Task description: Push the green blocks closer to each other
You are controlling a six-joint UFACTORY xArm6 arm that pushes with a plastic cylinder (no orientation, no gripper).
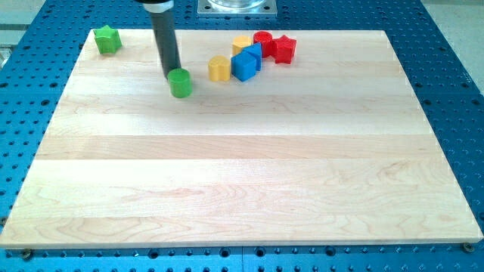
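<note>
The wooden board (242, 174) shows whole; the rod (163, 38) is cut off at the view's top. My tip (173, 76), a bare rod end with nothing to open or close, touches the green cylinder (180, 83). The green star (107, 40) lies well to its left; the other blocks (246, 60) cluster to its right.

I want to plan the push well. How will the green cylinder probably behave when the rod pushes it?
The green cylinder stands upright on its flat end and looks squat, so it will probably slide, not tip or roll. Its round side may slip off my tip if pushed off-centre. The wooden board looks smooth, so friction is likely low.
</note>
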